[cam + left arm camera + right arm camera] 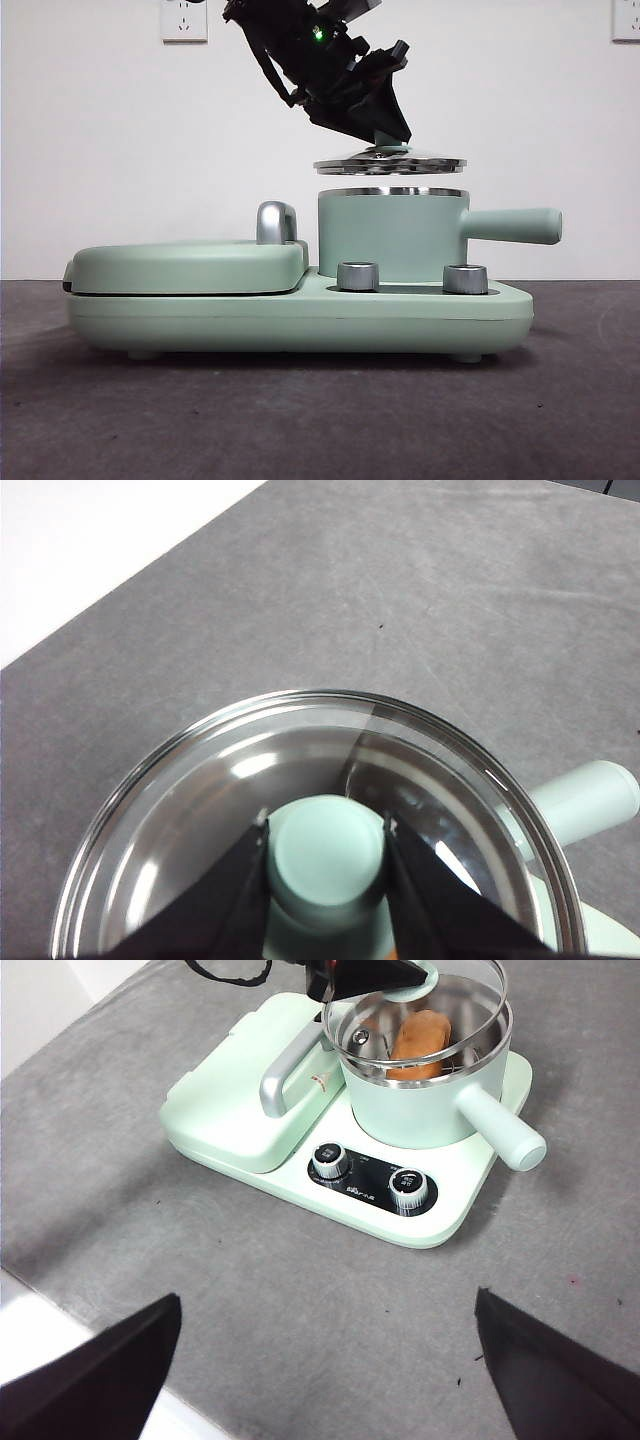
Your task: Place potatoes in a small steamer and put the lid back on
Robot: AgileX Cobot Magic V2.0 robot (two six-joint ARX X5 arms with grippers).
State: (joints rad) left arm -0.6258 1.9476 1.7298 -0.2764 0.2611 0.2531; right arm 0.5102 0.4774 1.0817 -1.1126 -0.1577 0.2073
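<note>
Pinching the lid (390,163) by its knob (325,855) with the left gripper (385,138), level above the pot (392,235) at frame centre, ready to lower. Sheltering the potato (418,1042) inside. Right gripper (325,1360) waiting wide open, holding nothing.

The left gripper (325,842) has its two black jaws closed against either side of the mint-green knob (326,858) at the centre of the lid (200,800). The lid's glass disc, ringed by a shiny steel rim, fills much of the frame (bright reflections streak it). Beyond the rim, the steamer's green handle (585,797) projects over the grey table (400,590).
</note>
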